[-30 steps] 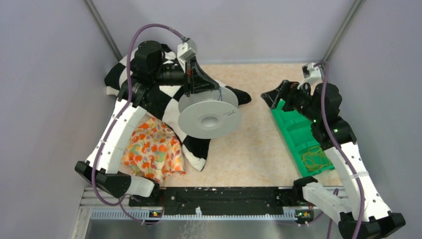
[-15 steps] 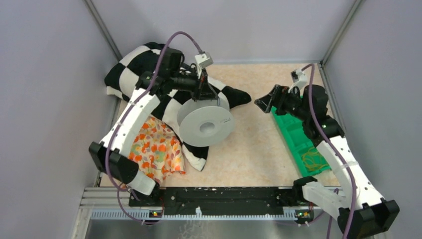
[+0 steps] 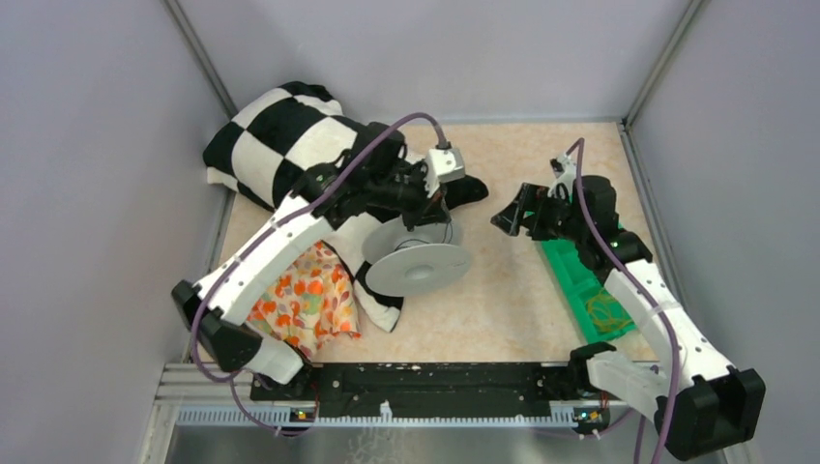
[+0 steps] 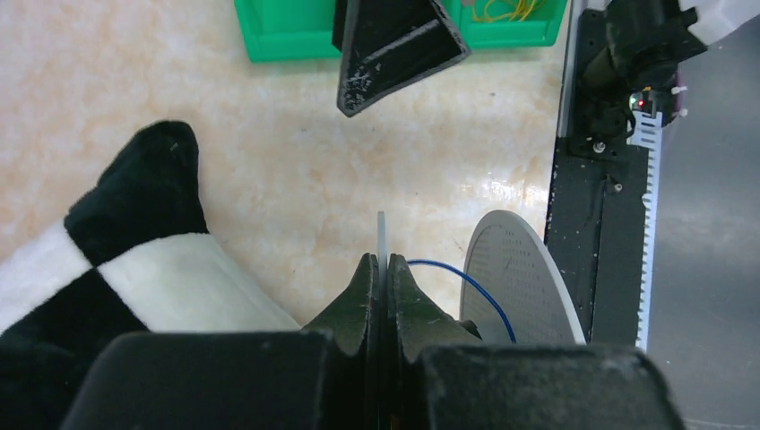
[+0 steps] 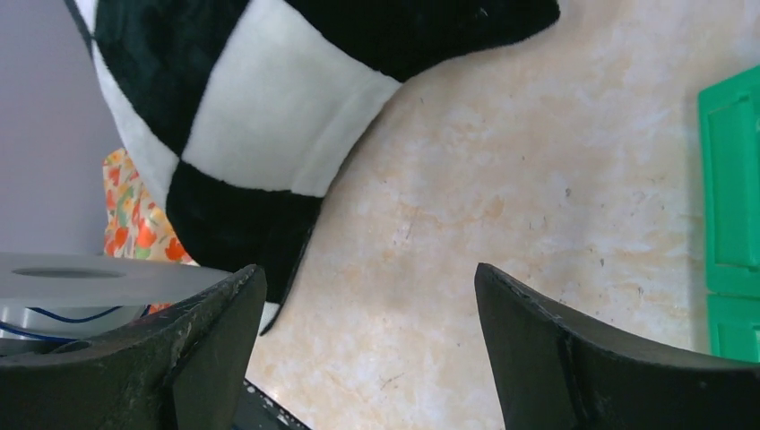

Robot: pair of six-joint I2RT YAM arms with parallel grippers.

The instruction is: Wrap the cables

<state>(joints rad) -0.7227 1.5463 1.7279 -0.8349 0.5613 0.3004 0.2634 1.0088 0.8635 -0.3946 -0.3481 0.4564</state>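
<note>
L gripper pinches the flange of the pale grey plastic spool, frame centre; thin blue cable loops at its hub. R gripper gapes, centre-right. I reckon this is the winding step; next, R must catch the cable.

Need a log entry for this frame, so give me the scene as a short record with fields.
left gripper: shut on one flange of the grey spool
spool pose: tilted, at the edge of the checkered cloth; held clear of the table
cable: thin, blue, looping between the spool's flanges
right gripper: open, empty, above the table beside the green tray
tray contents: yellow rubber bands
other: floral cloth beside the checkered cloth
</note>
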